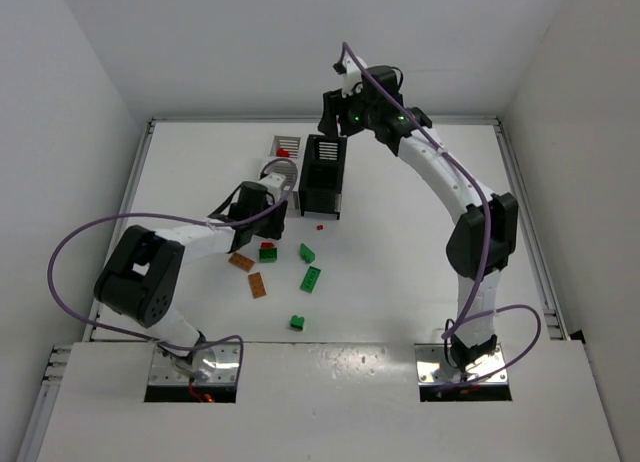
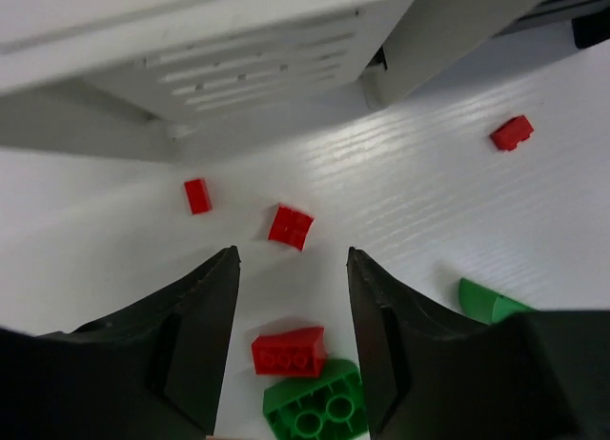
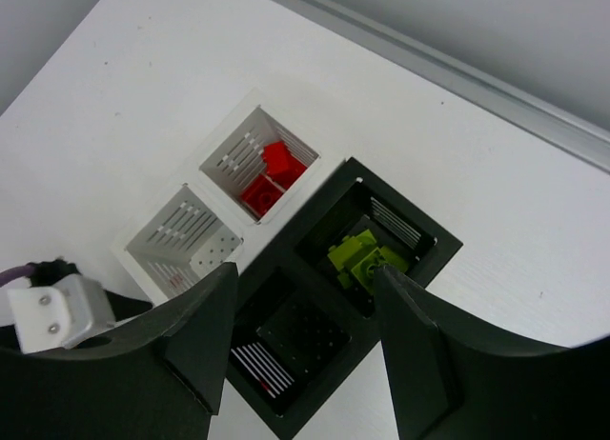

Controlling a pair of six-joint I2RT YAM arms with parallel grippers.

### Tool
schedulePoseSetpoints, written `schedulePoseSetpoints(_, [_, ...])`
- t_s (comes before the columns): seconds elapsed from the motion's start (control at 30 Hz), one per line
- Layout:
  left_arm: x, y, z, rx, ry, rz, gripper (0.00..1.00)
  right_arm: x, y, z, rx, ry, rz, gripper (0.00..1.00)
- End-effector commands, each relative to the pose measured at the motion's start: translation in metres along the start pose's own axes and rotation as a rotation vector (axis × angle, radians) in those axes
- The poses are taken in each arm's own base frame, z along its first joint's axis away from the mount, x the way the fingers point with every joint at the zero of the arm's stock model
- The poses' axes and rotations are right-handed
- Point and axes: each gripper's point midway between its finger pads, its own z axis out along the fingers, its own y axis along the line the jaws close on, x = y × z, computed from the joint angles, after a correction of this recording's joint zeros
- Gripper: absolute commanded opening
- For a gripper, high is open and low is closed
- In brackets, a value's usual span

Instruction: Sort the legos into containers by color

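Left gripper (image 2: 291, 259) fingers released around a red lego (image 2: 289, 352); right gripper (image 3: 305, 273) fingers released above the containers (image 3: 181, 230).
The red lego lay on the tabletop (image 2: 457, 211) between the left fingers, clear of both, just beside a green lego (image 2: 315, 407) nearer the wrist. The right gripper's fingers stood apart, grasping nothing; below them, one white container (image 3: 236, 154) held red legos (image 3: 272, 178), and the black container (image 3: 437, 236) beside it held yellow-green legos (image 3: 360, 254).

Black-and-white arms (image 1: 440, 172), purple cables (image 1: 53, 272)
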Motion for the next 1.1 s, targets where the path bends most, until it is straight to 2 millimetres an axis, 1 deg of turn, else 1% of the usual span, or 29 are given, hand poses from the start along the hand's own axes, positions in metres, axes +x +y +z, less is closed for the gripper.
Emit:
schedulePoseSetpoints(0.0, [-0.034, -0.011, 0.009, 0.025, -0.070, 0.025, 0.55, -0.019, 0.003, -0.019, -0.025, -0.041, 0.022, 0.59])
schedulePoseSetpoints(0.03, [-0.031, -0.011, 0.012, 0.023, -0.053, 0.025, 0.53, -0.019, 0.003, -0.019, -0.025, -0.041, 0.022, 0.59])
schedulePoseSetpoints(0.07, [-0.028, -0.009, 0.018, 0.012, -0.027, 0.015, 0.53, -0.019, -0.002, -0.019, -0.016, -0.043, 0.025, 0.59])
schedulePoseSetpoints(0.13, [-0.024, -0.009, 0.022, 0.009, -0.005, 0.005, 0.52, -0.023, 0.001, -0.023, -0.026, -0.051, 0.023, 0.59])
schedulePoseSetpoints(0.17, [-0.025, -0.010, 0.024, 0.009, 0.000, -0.005, 0.52, -0.019, -0.006, -0.023, -0.016, -0.044, 0.029, 0.60])
schedulePoseSetpoints(0.2, [-0.025, -0.010, 0.027, 0.008, 0.003, -0.005, 0.50, -0.019, -0.006, -0.023, -0.016, -0.044, 0.030, 0.60])
schedulePoseSetpoints(0.23, [-0.023, -0.010, 0.026, 0.007, 0.012, -0.004, 0.50, -0.019, -0.004, -0.023, -0.026, -0.043, 0.029, 0.60])
schedulePoseSetpoints(0.27, [-0.017, -0.009, 0.028, 0.005, 0.032, -0.004, 0.49, -0.019, -0.009, -0.024, -0.018, -0.045, 0.033, 0.60])
schedulePoseSetpoints(0.3, [-0.021, -0.010, 0.028, 0.006, 0.023, -0.013, 0.49, -0.019, -0.009, -0.024, -0.018, -0.045, 0.033, 0.60])
schedulePoseSetpoints(0.33, [-0.020, -0.010, 0.030, 0.005, 0.033, -0.013, 0.49, -0.019, -0.009, -0.024, -0.018, -0.045, 0.033, 0.60])
schedulePoseSetpoints(0.37, [-0.017, -0.010, 0.032, 0.004, 0.042, -0.013, 0.49, -0.020, -0.014, -0.025, -0.010, -0.046, 0.037, 0.60])
schedulePoseSetpoints(0.5, [-0.012, -0.008, 0.030, -0.009, 0.070, -0.012, 0.48, -0.016, -0.013, -0.024, -0.019, -0.037, 0.039, 0.60])
schedulePoseSetpoints(0.53, [-0.012, -0.008, 0.030, -0.009, 0.070, -0.012, 0.47, -0.016, -0.018, -0.025, -0.010, -0.038, 0.043, 0.60])
schedulePoseSetpoints(0.57, [-0.012, -0.008, 0.030, -0.009, 0.070, -0.021, 0.47, -0.016, -0.018, -0.025, -0.010, -0.038, 0.043, 0.60])
schedulePoseSetpoints(0.67, [-0.004, -0.007, 0.030, -0.013, 0.101, -0.020, 0.46, -0.016, -0.016, -0.025, -0.020, -0.038, 0.052, 0.60])
schedulePoseSetpoints(0.7, [-0.002, -0.007, 0.030, -0.014, 0.110, -0.020, 0.46, -0.012, -0.016, -0.024, -0.019, -0.029, 0.054, 0.60])
schedulePoseSetpoints(0.77, [-0.002, -0.007, 0.030, -0.014, 0.110, -0.020, 0.46, -0.016, -0.015, -0.027, -0.020, -0.038, 0.052, 0.60])
schedulePoseSetpoints(0.8, [0.000, -0.006, 0.029, -0.015, 0.119, -0.020, 0.44, -0.016, -0.015, -0.027, -0.020, -0.038, 0.052, 0.60])
schedulePoseSetpoints(0.83, [0.001, -0.006, 0.029, -0.015, 0.119, -0.020, 0.44, -0.016, -0.020, -0.028, -0.012, -0.039, 0.056, 0.60])
schedulePoseSetpoints(0.87, [0.001, -0.006, 0.029, -0.015, 0.119, -0.020, 0.43, -0.016, -0.020, -0.028, -0.011, -0.039, 0.056, 0.60])
schedulePoseSetpoints(0.9, [0.008, -0.009, 0.028, -0.011, 0.138, -0.013, 0.43, -0.016, -0.020, -0.028, -0.011, -0.039, 0.056, 0.60])
schedulePoseSetpoints(0.97, [0.008, -0.009, 0.028, -0.011, 0.138, -0.013, 0.41, -0.016, -0.020, -0.028, -0.011, -0.039, 0.056, 0.60])
schedulePoseSetpoints(1.03, [0.012, -0.012, 0.024, -0.004, 0.137, -0.007, 0.41, -0.012, -0.021, -0.027, -0.011, -0.030, 0.058, 0.60])
schedulePoseSetpoints(1.07, [0.007, -0.013, 0.019, -0.001, 0.113, -0.007, 0.40, -0.016, -0.020, -0.030, -0.011, -0.039, 0.056, 0.60])
